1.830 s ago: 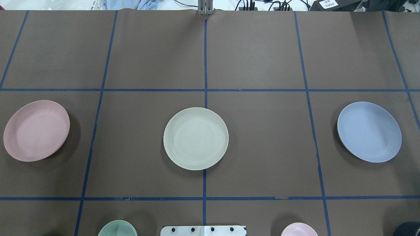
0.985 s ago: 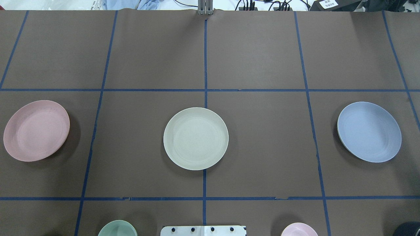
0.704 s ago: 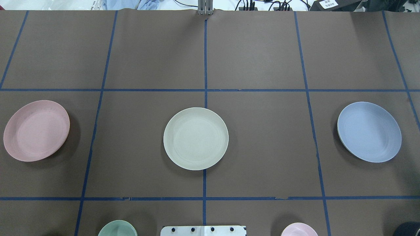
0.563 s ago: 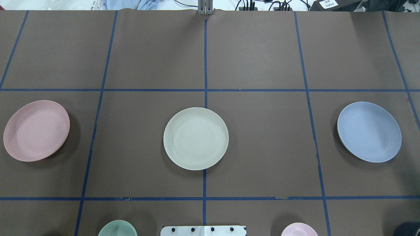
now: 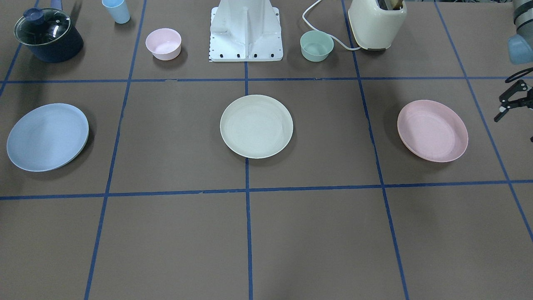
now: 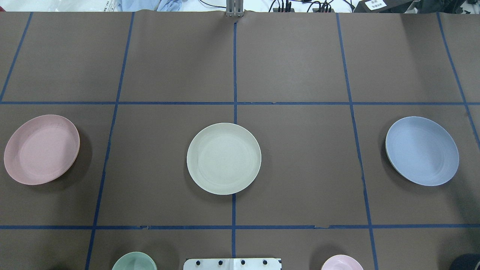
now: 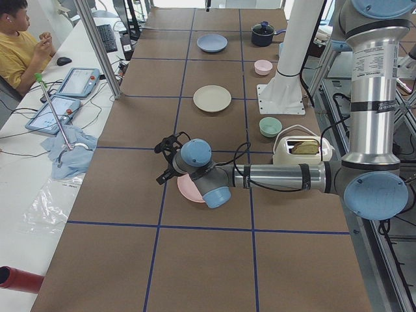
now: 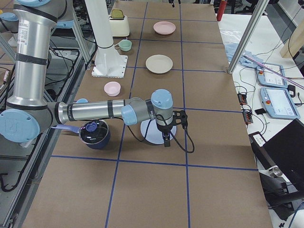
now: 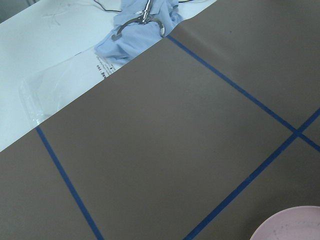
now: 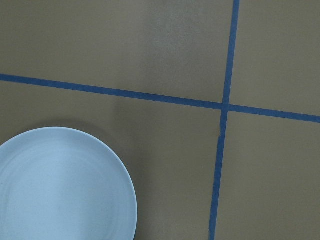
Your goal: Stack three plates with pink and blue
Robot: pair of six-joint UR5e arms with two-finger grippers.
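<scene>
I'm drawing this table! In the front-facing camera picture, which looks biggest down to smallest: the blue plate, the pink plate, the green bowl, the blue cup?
1. blue plate and pink plate: they look about alike, so I won't rank one over the other.
2. green bowl
3. blue cup

Left arm [image 7: 279, 175]: upper arm upright, forearm stretched out level and low.
Left gripper [image 7: 158, 164]: points mostly down, fingers [image 7: 158, 148] spread apart, nothing between them.
Right arm [image 8: 95, 111]: upper arm upright, forearm level, wrist bent down.
Right gripper [image 8: 166, 140]: points down; fingers spread apart.
</scene>
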